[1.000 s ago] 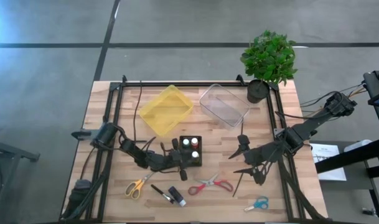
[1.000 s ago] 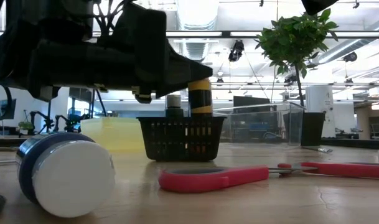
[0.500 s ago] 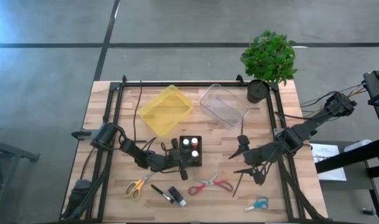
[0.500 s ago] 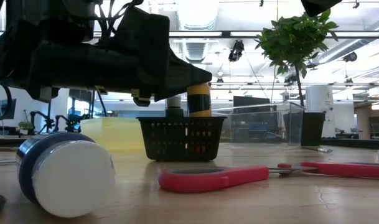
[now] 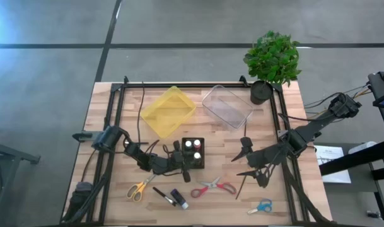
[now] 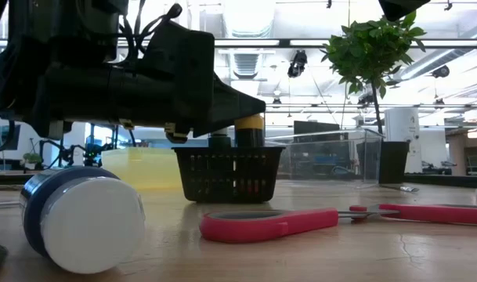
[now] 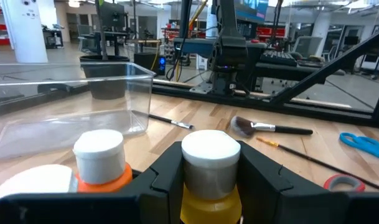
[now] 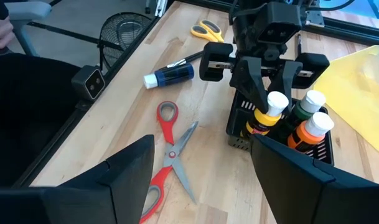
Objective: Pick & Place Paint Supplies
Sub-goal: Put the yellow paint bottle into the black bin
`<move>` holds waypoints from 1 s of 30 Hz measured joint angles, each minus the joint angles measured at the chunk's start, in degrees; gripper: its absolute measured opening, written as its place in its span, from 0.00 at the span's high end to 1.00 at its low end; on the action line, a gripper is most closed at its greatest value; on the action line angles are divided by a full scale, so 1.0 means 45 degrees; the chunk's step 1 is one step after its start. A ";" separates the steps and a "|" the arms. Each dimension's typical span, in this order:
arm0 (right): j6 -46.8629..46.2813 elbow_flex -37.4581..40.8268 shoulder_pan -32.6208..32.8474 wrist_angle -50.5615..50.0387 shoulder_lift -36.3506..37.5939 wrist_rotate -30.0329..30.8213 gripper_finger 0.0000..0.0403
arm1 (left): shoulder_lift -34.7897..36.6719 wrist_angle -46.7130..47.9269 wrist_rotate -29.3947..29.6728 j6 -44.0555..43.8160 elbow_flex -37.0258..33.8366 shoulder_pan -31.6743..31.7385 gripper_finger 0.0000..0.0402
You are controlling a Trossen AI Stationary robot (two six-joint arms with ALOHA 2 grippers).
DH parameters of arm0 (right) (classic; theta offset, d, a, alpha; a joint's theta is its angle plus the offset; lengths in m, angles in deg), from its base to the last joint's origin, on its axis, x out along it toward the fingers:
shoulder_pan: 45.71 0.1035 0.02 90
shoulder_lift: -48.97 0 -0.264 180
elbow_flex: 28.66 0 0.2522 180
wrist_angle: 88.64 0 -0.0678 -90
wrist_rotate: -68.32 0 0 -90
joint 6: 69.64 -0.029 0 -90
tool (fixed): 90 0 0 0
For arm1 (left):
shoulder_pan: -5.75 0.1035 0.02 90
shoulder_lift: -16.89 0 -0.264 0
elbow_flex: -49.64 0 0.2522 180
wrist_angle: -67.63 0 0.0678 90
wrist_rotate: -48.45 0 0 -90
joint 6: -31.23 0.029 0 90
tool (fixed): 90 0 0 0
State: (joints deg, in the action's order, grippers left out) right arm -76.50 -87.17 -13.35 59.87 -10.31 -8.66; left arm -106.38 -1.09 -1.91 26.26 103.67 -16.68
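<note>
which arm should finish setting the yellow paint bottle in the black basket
Left. The left gripper is shut on the yellow paint bottle, already lowering it into the black basket. The right gripper hangs open across the table, away from the basket, holding nothing.

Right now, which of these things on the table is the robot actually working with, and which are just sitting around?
Part of the job:
yellow bottle, between the left pincer fingers
black basket of bottles

Just there:
blue bottle
red scissors
yellow scissors
blue scissors
brushes
plant
yellow tray
clear bin
right pincer, waiting open
</note>
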 joint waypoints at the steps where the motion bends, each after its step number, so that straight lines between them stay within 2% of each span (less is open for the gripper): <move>1: 0.0000 0.0000 0.0000 0.0000 0.0000 0.0000 0.35 | 0.0001 -0.0032 0.0001 0.0008 0.0000 0.0000 0.71; 24: 0.0087 0.0000 0.0000 0.0005 0.0000 0.0010 0.35 | 0.0011 0.0754 -0.0001 -0.0730 -0.0010 0.0087 0.71; 30: 0.0071 0.0000 0.0002 0.0009 0.0000 0.0010 0.35 | 0.0016 0.0999 0.0341 -0.1328 -0.0010 0.0199 0.52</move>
State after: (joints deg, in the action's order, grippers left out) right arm -76.18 -87.17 -13.35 59.91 -10.31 -8.62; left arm -106.31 3.40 -0.38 20.28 103.63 -15.79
